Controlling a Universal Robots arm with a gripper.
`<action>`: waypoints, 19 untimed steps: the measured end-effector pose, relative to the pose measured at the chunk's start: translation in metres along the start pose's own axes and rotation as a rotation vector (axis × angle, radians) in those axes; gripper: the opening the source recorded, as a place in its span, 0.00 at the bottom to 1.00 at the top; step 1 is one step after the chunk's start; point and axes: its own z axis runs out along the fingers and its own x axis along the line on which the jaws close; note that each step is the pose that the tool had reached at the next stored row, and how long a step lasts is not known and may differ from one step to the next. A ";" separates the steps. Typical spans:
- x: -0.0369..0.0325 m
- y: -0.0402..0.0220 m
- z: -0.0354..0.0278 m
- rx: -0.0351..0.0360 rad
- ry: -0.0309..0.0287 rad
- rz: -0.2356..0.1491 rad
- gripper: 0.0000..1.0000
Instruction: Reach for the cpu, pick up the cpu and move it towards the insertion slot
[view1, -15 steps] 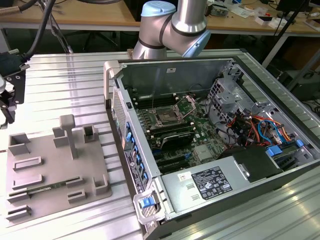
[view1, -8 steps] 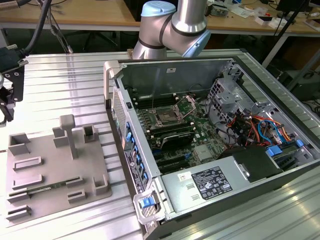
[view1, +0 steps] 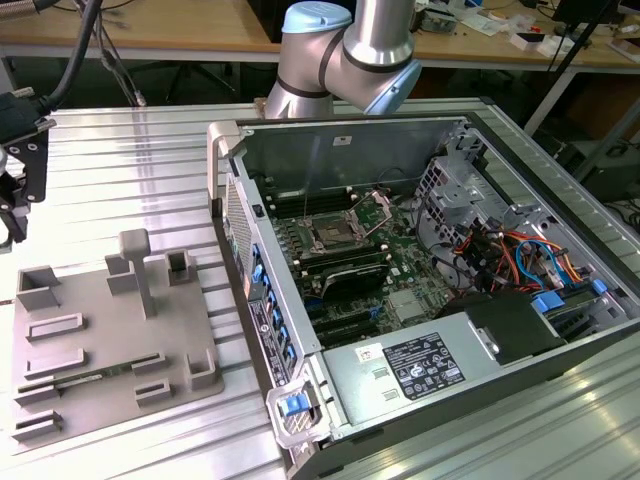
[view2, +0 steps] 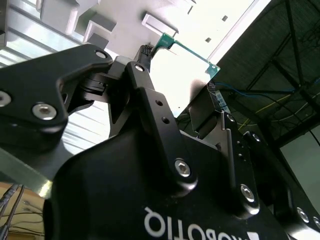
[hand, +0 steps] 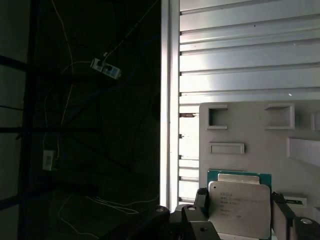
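Observation:
In both wrist views my gripper (hand: 239, 199) is shut on the cpu (hand: 240, 206). It is a flat square chip with a silvery top and a green rim, clamped by its two side edges. In the second wrist view, the cpu (view2: 186, 67) looks bright with a thin green edge, and the black fingers (view2: 145, 80) hold it. In the exterior view the gripper (view1: 14, 205) hangs at the far left, above the table's edge and just beyond the grey tray (view1: 110, 330). The insertion slot (view1: 330, 237) is a square metal-framed socket on the motherboard inside the open computer case, well to the right.
The grey tray (hand: 250, 130) has several recesses and upright blocks (view1: 135, 262). The case wall (view1: 240, 230) stands between tray and motherboard. Memory slots (view1: 350, 270), cables (view1: 500, 255) and a power supply (view1: 420, 365) crowd the case. The arm's base (view1: 340, 50) is behind it.

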 end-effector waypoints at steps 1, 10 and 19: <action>-0.0002 0.0000 -0.0001 0.0001 0.0001 0.000 0.55; -0.0055 -0.0001 0.0000 0.0000 0.0000 0.000 0.55; -0.0088 -0.0002 0.0000 0.0026 0.0001 0.000 0.55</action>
